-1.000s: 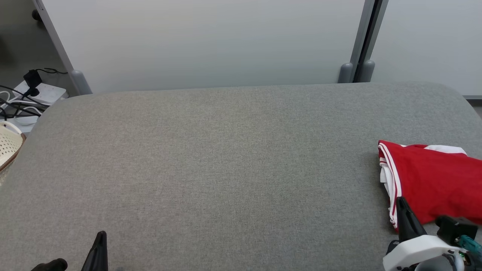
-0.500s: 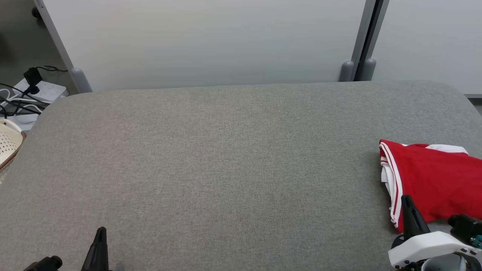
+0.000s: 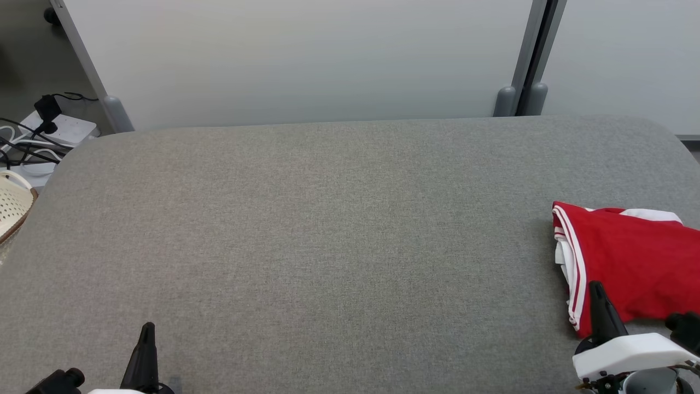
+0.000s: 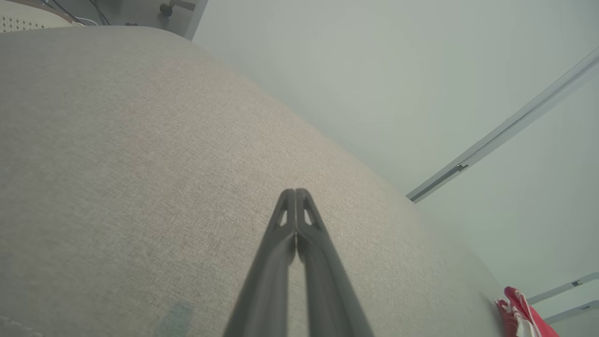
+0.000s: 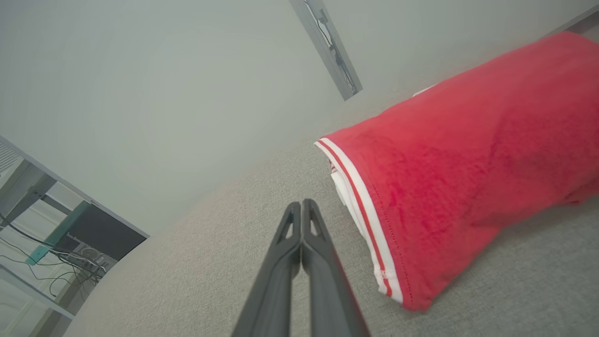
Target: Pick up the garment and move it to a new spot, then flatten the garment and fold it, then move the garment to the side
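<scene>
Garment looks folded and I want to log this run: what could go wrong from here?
The shut right gripper sits close beside the garment, by its striped hem; moving off, it might snag the fold open. The garment lies far right on the table, running out of the head view, so it may overhang and slip.

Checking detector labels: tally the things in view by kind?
Red garment: 1
Tools: 2 (left tool, right tool, both shut)
Padded table: 1
Cream basket: 1
Power strip: 1
Total: 6
</scene>
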Motion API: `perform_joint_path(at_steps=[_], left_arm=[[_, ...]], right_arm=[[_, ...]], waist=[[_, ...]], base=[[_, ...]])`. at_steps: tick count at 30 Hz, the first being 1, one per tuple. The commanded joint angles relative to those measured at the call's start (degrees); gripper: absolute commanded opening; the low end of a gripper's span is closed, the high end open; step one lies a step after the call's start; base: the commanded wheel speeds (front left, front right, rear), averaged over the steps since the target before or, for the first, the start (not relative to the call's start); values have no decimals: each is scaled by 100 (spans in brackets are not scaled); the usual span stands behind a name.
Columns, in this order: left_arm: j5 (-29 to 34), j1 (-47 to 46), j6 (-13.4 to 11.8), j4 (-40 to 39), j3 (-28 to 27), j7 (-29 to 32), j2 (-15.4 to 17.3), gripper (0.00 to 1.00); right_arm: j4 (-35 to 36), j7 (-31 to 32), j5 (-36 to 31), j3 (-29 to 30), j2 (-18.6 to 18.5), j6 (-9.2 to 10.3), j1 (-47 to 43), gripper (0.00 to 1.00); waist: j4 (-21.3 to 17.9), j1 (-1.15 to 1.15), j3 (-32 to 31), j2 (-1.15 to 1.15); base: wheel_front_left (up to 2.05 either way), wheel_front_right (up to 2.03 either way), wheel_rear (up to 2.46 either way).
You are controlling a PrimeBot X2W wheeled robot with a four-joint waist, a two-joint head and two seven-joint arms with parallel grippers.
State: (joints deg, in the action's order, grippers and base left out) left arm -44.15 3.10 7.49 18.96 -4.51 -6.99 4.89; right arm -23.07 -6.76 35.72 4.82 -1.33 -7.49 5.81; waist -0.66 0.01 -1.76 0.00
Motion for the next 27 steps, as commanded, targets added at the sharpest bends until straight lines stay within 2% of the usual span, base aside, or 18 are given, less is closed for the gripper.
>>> perform_joint_path(at_steps=[1, 27], left_arm=[[-197, -323, 0, -178, -89, 54, 74, 0], [-1695, -521, 0, -281, -127, 477, -16, 0]], right_arm=[[196, 61, 210, -30, -92, -1, 150, 0], [427, 473, 1980, 35, -112, -1, 113, 0]], waist=[[1, -1, 4, 0], [22, -1, 65, 0]], base=[[0, 0, 0], [0, 0, 0]])
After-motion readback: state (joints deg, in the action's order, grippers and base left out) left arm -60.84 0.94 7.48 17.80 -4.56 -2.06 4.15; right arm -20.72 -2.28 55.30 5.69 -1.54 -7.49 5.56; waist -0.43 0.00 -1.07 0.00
